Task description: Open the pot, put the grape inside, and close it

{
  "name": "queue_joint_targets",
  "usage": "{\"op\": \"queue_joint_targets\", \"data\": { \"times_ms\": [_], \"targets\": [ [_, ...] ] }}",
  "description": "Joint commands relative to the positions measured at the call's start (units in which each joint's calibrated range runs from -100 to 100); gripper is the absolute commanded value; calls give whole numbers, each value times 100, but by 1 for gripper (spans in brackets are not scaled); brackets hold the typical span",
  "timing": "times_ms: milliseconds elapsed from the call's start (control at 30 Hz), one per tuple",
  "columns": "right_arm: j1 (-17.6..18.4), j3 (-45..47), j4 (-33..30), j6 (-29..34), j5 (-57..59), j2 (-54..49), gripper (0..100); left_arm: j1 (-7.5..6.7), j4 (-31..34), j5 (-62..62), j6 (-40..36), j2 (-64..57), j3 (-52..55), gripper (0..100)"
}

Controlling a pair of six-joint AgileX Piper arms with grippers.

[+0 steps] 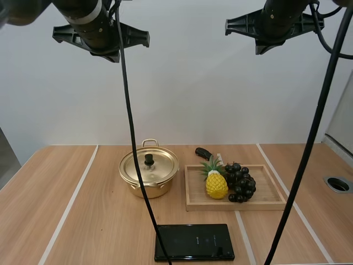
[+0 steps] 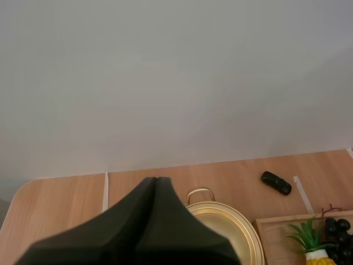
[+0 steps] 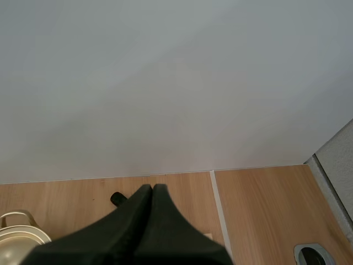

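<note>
A gold pot (image 1: 149, 175) stands mid-table with its lid (image 1: 149, 164) on, a black knob on top. To its right, a bunch of dark grapes (image 1: 240, 181) lies in a wooden tray (image 1: 265, 203) beside a toy pineapple (image 1: 216, 182). Both arms hang high above the table. My left gripper (image 2: 156, 179) is shut, its fingers together as one dark wedge over the pot (image 2: 229, 229), with the grapes (image 2: 339, 237) off to the side. My right gripper (image 3: 152, 186) is also shut, holding nothing; the pot's handle (image 3: 14, 218) shows beside it.
A black tablet (image 1: 194, 242) lies flat near the table's front edge. A small black object (image 1: 203, 153) rests behind the tray. A round cable port (image 1: 338, 184) sits in the table at far right. White stripes cross the wood.
</note>
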Motion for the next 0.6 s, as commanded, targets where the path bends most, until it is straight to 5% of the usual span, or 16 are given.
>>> {"op": "queue_joint_targets", "data": {
  "times_ms": [0, 567],
  "targets": [
    [-14, 11, -74, 1, 0, 51, 0, -16, 17, 171, 25, 179, -50, 0],
    [-14, 2485, -71, 1, 0, 120, 0, -16, -157, 645, 365, 360, 462, 0]
  ]
}}
